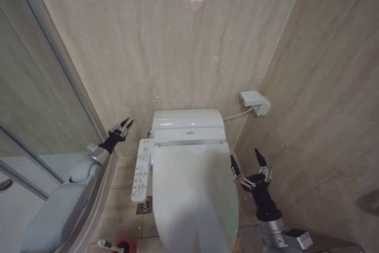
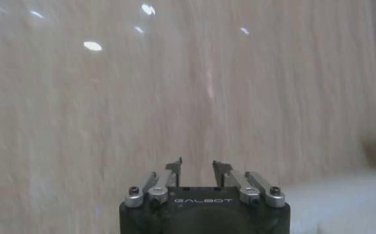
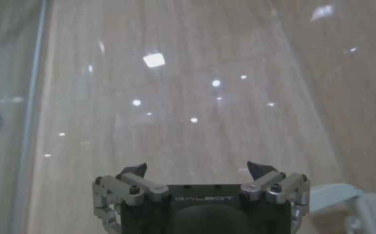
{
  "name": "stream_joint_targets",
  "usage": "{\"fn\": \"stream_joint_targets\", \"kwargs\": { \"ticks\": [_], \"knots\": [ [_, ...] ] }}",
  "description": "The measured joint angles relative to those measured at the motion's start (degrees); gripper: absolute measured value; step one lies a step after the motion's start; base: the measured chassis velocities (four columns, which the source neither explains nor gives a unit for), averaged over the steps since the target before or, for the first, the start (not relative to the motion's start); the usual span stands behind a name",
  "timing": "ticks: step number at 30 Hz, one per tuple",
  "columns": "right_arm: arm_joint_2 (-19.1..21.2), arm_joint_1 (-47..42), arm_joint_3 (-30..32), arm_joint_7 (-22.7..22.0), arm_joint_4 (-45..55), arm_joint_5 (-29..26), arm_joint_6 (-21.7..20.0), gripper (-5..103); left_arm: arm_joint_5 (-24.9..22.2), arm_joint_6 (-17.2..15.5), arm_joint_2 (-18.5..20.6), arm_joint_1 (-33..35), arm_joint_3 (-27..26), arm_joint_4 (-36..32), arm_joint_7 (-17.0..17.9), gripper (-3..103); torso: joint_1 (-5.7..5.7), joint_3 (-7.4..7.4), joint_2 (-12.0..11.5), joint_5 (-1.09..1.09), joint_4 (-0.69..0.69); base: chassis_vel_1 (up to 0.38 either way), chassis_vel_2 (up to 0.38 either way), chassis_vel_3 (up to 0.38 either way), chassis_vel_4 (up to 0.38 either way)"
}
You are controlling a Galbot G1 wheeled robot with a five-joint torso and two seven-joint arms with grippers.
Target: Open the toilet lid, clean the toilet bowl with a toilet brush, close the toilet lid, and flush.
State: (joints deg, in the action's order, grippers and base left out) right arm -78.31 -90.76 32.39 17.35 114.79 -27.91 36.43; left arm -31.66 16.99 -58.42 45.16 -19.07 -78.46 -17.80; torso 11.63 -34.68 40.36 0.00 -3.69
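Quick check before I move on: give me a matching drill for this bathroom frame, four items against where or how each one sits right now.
Items:
1. toilet lid
2. toilet brush
3. left gripper
4. right gripper

States:
A. open, raised beside the bowl's right edge
B. down, closed over the bowl
C. on the floor to the left of the toilet, in its red holder
D. fingers slightly apart, up near the back wall, left of the tank

Pairs: 1-B, 2-C, 3-D, 4-A

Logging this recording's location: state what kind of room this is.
A bathroom, most likely: a white ceramic toilet bowl with its glossy white lid down, beige tiled walls, and a glass shower partition alongside.
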Motion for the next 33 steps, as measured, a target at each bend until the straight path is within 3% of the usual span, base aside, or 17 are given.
{"fn": "stream_joint_targets", "kwargs": {
  "ticks": [2,3,4,5,6,8,12,13,14,19,20,25,29,33],
  "knots": [
    [-0.65,0.07,0.60,-2.72,0.90,1.05,-0.75,100,-0.98,-3.72,-0.08,4.62,-1.66,-9.58,9.01,28,0.00,0.00,0.00,0.02,0.00,0.000,0.000,0.000,0.000],
    [-0.65,0.07,0.60,-2.72,0.90,1.05,-0.75,100,-0.98,-3.72,-0.08,4.62,-1.66,-9.58,9.01,28,0.00,0.00,0.00,0.02,0.00,0.000,0.000,0.000,0.000],
    [-1.06,0.32,1.06,-4.85,1.50,2.30,-1.47,100,-1.69,-6.76,-0.32,7.44,-2.54,-15.15,14.25,28,0.00,0.00,0.00,0.01,0.01,0.000,0.000,0.000,0.000],
    [-1.40,0.55,1.49,-6.63,1.89,3.40,-2.09,100,-2.04,-8.95,-0.61,9.26,-3.09,-18.82,17.40,54,0.00,0.00,0.00,0.00,0.02,0.000,0.000,0.000,0.000],
    [-1.40,0.55,1.49,-6.63,1.89,3.40,-2.09,100,-2.04,-8.95,-0.61,9.26,-3.09,-18.82,17.40,54,0.00,0.00,0.00,0.00,0.02,0.000,0.000,0.000,0.000],
    [-1.69,0.94,2.35,-9.98,2.55,4.97,-3.14,100,-2.30,-14.45,-1.67,15.78,-4.75,-29.54,25.35,54,0.00,0.00,0.00,0.01,0.00,0.000,0.000,0.000,0.000],
    [-1.43,1.01,2.81,-11.81,3.33,5.64,-3.75,100,-1.37,-18.01,-2.45,25.07,-7.53,-39.39,30.12,54,0.00,0.00,0.01,-0.01,0.04,0.000,0.000,0.000,0.000],
    [-1.43,1.01,2.81,-11.81,3.33,5.64,-3.75,100,-1.37,-18.01,-2.45,25.07,-7.53,-39.39,30.12,54,0.00,0.00,0.01,-0.01,0.04,0.000,0.000,0.000,0.000],
    [-1.30,1.12,3.00,-11.88,3.60,5.77,-3.85,100,-0.97,-18.42,-2.55,27.92,-8.47,-42.33,30.72,81,-0.01,0.00,0.01,0.01,0.04,0.000,0.000,0.000,0.000],
    [-0.47,1.80,3.63,-12.88,4.56,5.82,-4.88,100,2.43,-18.15,-4.84,35.75,-12.73,-50.65,29.93,81,-0.01,0.00,0.01,0.01,0.02,0.000,0.000,0.000,0.000],
    [-0.28,1.90,3.83,-13.31,4.63,5.81,-5.17,100,3.04,-17.87,-5.76,37.00,-13.68,-51.99,29.07,100,-0.01,0.00,0.02,0.01,0.01,0.000,0.000,0.000,0.000],
    [0.52,1.95,4.31,-14.97,4.64,5.82,-6.23,100,5.85,-14.45,-9.14,40.58,-17.07,-53.60,23.85,100,-0.01,0.00,0.02,0.01,0.01,0.000,0.000,0.000,0.000],
    [1.31,1.96,4.71,-15.64,4.50,5.04,-6.97,100,6.17,-9.22,-11.37,44.80,-20.54,-53.23,17.76,100,-0.01,0.00,0.01,0.00,0.03,0.000,0.000,0.000,0.000],
    [1.29,1.97,4.59,-15.40,4.37,4.15,-7.11,100,6.22,-8.55,-13.24,45.91,-22.61,-53.22,16.08,100,-0.01,-0.01,0.01,0.00,0.02,0.000,0.000,0.000,0.000]
  ]
}}
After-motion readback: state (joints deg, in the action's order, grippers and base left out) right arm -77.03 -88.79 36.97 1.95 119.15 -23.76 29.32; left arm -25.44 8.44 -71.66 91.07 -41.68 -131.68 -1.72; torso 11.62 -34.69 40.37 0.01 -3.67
